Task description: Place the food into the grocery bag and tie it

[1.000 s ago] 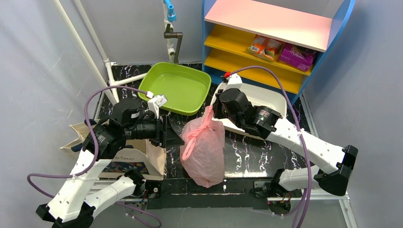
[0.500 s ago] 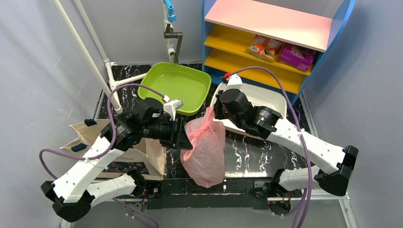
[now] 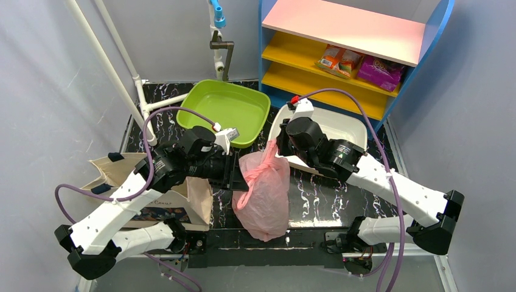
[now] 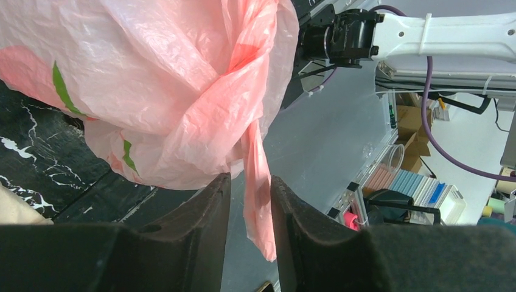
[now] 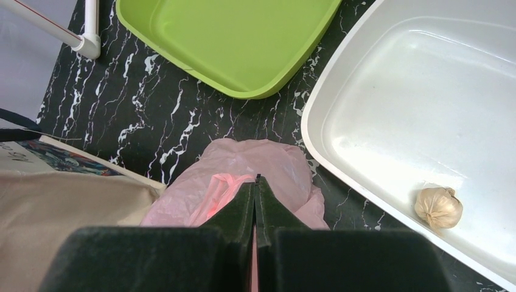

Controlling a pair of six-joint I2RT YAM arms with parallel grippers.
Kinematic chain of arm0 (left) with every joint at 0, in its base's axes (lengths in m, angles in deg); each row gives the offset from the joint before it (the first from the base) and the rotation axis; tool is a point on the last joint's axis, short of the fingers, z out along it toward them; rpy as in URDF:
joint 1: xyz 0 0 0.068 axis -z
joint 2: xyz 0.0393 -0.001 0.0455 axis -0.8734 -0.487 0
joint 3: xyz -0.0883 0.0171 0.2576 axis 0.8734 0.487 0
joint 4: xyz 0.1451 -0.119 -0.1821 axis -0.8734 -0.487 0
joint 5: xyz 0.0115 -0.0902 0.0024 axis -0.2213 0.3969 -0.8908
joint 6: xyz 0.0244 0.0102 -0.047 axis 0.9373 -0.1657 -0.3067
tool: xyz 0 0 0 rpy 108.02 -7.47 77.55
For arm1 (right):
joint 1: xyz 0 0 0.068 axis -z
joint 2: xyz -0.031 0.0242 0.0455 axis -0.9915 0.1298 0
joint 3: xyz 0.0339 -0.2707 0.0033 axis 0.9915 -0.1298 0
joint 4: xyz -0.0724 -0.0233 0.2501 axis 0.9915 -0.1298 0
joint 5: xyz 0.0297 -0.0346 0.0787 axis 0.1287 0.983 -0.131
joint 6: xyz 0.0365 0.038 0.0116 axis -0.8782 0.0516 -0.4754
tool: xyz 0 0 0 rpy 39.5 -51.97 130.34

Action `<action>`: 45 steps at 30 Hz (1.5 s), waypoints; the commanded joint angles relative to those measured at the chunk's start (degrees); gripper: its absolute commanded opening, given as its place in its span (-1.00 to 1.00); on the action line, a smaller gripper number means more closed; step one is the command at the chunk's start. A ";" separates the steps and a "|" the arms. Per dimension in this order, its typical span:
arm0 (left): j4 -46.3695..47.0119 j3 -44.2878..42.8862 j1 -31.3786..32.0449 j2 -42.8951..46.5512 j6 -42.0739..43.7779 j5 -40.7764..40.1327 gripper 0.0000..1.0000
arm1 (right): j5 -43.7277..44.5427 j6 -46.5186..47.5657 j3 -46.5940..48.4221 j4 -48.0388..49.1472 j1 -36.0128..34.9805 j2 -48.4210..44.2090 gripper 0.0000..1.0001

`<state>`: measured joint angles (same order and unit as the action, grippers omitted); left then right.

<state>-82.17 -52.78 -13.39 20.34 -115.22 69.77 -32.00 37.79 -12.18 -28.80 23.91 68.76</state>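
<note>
Holding the thin translucent pink plastic grocery bag point(image 3: 266, 198) over the black marbled tabletop point(image 3: 319, 198).
Right gripper point(image 5: 256, 182) pinched tight on its gathered top; left gripper point(image 4: 246, 182) has jaws narrowly apart around a dangling handle strip point(image 4: 258, 207).

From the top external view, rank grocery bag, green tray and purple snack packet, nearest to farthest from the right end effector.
1. grocery bag, pinched in the right end effector.
2. green tray, behind it to the left.
3. purple snack packet, on the shelf, far right.
</note>
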 commanded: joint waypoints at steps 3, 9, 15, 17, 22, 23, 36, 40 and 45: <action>1.20 0.32 2.08 0.28 -0.90 0.95 -0.38 | 0.45 -0.39 -0.38 1.67 -0.35 -1.88 -0.97; 2.44 1.51 2.76 1.04 -1.53 0.52 -0.54 | 0.45 -0.70 -0.51 1.30 -0.34 -1.97 -0.97; 2.90 2.56 3.17 0.59 -1.97 1.05 -0.59 | 0.37 -0.94 -0.57 1.21 -0.34 -2.03 -0.97; 3.39 3.05 3.33 0.74 -2.07 1.07 -0.58 | 0.54 -1.03 -0.42 1.03 -0.37 -2.06 -0.97; 3.52 3.60 3.45 0.83 -2.03 0.99 -0.54 | 0.69 -1.26 -0.38 0.84 -0.34 -2.09 -0.97; 3.69 3.69 3.53 0.96 -2.11 0.99 -0.53 | 0.71 -1.29 -0.38 0.81 -0.34 -2.07 -0.97; 3.34 3.22 3.55 2.11 -1.91 1.73 -1.00 | 2.31 -1.97 -0.04 0.32 -0.32 -1.90 -0.97; -1.37 -1.26 3.53 1.66 -0.01 1.17 -1.00 | 5.34 -1.73 0.38 -0.62 0.34 -2.55 -0.97; -8.78 -6.85 3.56 2.39 4.17 0.89 -1.00 | 10.35 -4.90 -0.63 -5.50 5.43 -4.32 -0.97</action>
<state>-83.28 -55.81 -10.12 20.87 -114.74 69.51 -29.40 35.10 -12.90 -31.36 25.46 67.08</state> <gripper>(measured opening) 0.010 0.020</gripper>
